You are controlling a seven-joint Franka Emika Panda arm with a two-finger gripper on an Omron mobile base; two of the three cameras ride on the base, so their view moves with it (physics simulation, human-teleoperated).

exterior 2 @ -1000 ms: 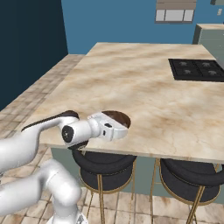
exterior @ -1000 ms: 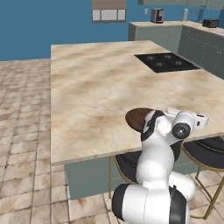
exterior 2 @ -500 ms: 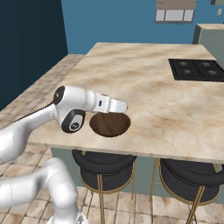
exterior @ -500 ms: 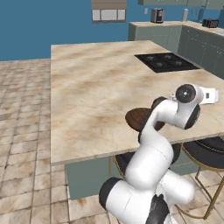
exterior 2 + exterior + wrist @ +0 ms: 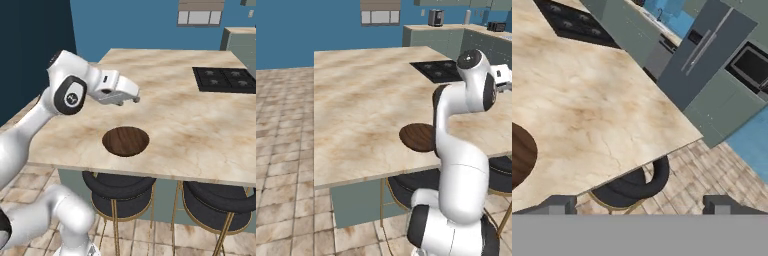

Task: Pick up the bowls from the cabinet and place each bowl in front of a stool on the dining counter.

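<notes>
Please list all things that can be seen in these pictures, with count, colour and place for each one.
Shallow round dark brown wooden bowl: one, on the counter's near edge, above a stool.
Beige veined marble dining counter: one, centre.
Inset black cooktop: one, far right of the counter top.
Round black padded stools with brass legs: two, under the near edge.
Grey-green cabinets: behind, by the blue wall.
Tiled floor: beige, around the counter.
White arm's gripper: one, open, empty, above the counter beyond the bowl.
</notes>
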